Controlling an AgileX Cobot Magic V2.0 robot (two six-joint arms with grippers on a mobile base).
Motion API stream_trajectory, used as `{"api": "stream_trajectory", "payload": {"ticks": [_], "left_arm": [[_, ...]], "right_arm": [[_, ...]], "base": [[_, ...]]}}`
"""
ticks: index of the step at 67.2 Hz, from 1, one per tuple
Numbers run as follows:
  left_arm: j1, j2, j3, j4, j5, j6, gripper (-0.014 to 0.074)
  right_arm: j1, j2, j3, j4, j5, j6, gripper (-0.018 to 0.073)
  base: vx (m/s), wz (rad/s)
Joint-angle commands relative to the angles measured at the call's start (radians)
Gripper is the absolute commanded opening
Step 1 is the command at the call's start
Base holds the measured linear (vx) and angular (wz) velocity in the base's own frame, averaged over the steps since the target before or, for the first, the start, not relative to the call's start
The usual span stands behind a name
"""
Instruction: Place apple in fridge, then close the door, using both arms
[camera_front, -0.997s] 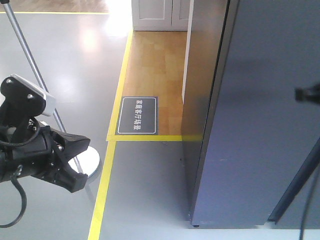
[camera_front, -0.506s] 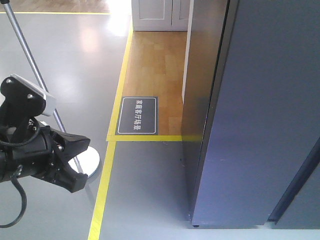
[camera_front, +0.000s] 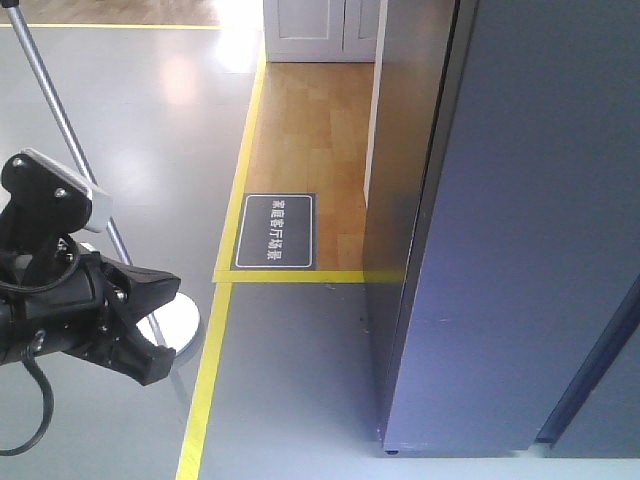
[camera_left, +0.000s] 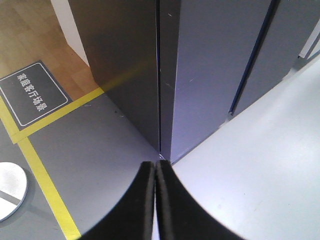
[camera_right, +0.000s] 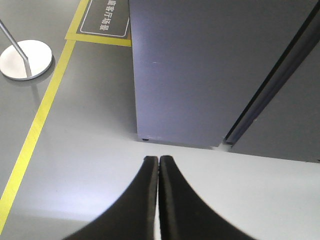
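At the right edge of the front view, the black arm tip seen a second ago is gone. The fridge (camera_front: 500, 250) shows only its dark grey outside, so the door (camera_left: 200, 70) looks shut and the job looks about done. The apple is not in view. The left pincer (camera_left: 154, 172) and the right pincer (camera_right: 158, 167) are both pressed closed and hold nothing. The grey floor (camera_front: 290, 380) by the yellow tape line (camera_front: 205, 380) leaves room to pull back.
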Motion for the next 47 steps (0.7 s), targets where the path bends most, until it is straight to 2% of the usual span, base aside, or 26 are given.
{"api": "stream_trajectory", "payload": {"ticks": [1, 36, 47], "left_arm": [[0.001, -0.016, -0.024, -0.013, -0.065, -0.006, -0.0006], [0.003, -0.028, -0.018, -0.012, -0.068, -0.006, -0.0006], [0.077, -0.125, 0.029, -0.008, -0.073, -0.006, -0.0006]], "right_arm": [[0.000, 0.007, -0.023, 0.006, -0.047, -0.003, -0.0003], [0.000, 0.007, -0.023, 0.006, -0.047, -0.004, -0.0003], [-0.001, 0.007, -0.023, 0.003, -0.047, -0.004, -0.0003]], "base": [[0.00, 0.00], [0.00, 0.00], [0.00, 0.00]]}}
